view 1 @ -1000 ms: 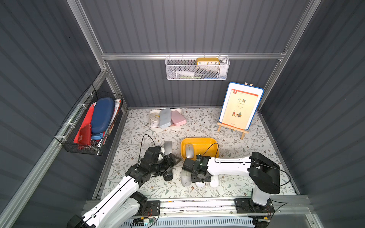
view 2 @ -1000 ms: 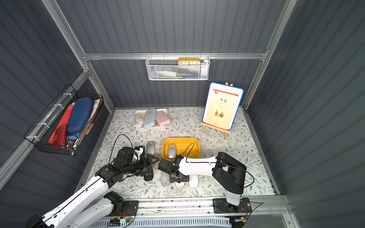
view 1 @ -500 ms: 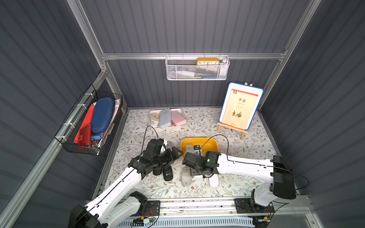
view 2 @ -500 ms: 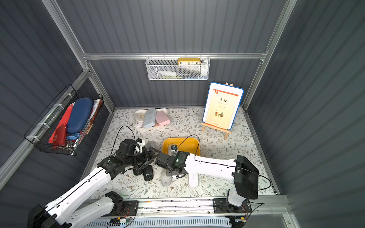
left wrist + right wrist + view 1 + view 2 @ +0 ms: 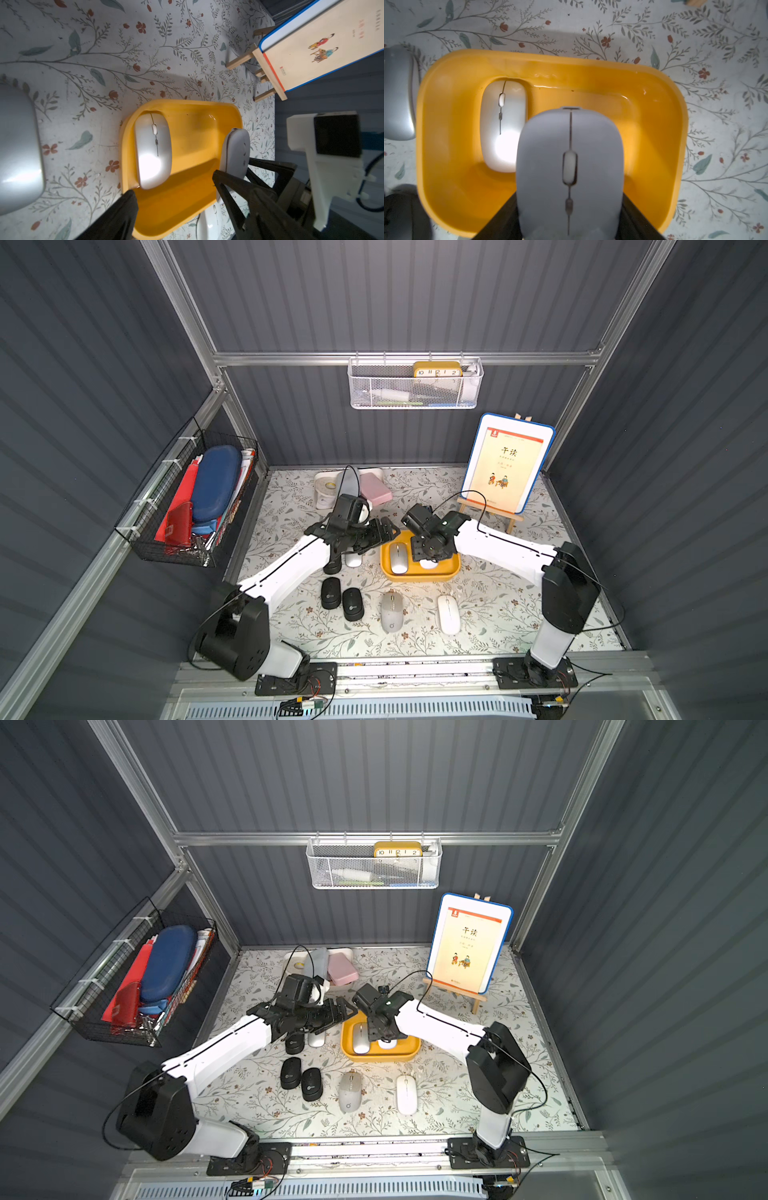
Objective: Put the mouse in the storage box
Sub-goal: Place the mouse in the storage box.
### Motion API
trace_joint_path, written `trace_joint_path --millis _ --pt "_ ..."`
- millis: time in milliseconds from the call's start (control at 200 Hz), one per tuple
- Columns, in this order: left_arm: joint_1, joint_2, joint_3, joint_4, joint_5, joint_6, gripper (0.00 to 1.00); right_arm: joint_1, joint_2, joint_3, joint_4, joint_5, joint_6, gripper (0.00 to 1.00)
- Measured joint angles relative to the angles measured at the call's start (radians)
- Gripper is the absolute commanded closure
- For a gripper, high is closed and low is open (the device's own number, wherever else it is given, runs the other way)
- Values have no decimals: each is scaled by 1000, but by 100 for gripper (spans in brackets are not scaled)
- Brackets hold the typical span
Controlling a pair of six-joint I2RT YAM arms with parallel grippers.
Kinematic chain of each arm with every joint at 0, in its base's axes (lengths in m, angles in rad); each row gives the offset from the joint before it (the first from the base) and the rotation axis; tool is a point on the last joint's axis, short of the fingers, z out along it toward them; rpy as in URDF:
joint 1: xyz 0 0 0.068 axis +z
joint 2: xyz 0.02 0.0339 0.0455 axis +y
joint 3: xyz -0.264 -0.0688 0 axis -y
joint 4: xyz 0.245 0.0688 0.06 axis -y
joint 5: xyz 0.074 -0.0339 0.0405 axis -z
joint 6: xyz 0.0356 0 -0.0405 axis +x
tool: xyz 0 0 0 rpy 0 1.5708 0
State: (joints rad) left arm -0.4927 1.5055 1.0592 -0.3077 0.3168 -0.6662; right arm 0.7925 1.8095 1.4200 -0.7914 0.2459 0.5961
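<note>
I see one silver-white mouse (image 5: 502,116) lying inside the shallow yellow plastic storage box (image 5: 529,56). My right gripper (image 5: 569,214) is clamped on a pale grey mouse (image 5: 569,145) held over the box's bare floor, so I judge only lowering and release remain for this one. My left gripper (image 5: 383,531) waits beside the box's rim, jaws apart and empty. Two black mice (image 5: 331,593), a grey mouse (image 5: 391,611) and a white mouse (image 5: 448,614) lie outside the box on its robot-facing side.

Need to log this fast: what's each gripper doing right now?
Left gripper: open, holding nothing, beside the storage box.
Right gripper: closed on the grey mouse, over the storage box.
</note>
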Motion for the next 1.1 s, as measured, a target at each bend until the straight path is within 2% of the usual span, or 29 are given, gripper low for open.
trace_joint_path --millis 135,490,825,1101 --pt "2 39 34 -18 -7 35 12 -18 41 0 16 -34 -23 36" --pt "2 -3 48 -26 -15 49 11 -31 144 -1 66 -131 -34 35" --pt "3 -12 48 -54 -37 57 10 -60 236 55 72 -148 -37 34" --pt "3 -12 48 -60 -37 64 10 -64 262 73 84 -153 -38 30"
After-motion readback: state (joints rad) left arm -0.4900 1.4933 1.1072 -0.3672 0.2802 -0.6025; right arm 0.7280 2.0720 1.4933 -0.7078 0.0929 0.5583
